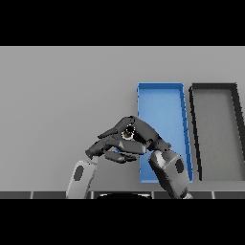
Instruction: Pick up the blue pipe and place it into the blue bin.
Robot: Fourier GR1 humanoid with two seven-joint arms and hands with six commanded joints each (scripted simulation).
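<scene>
Blue pipe barely visible beneath curled right hand, just left of blue bin.

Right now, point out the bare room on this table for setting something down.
The grey table lies bare left of the blue bin and behind both bins. The black bin, right of the blue one, looks empty too. It is crowded at the blue bin's near left edge, where the right hand and left hand bunch together.

The tabletop looks smooth, matt grey. The blue bin and the dark bin look like smooth matt plastic. The fingers are dull black.
</scene>
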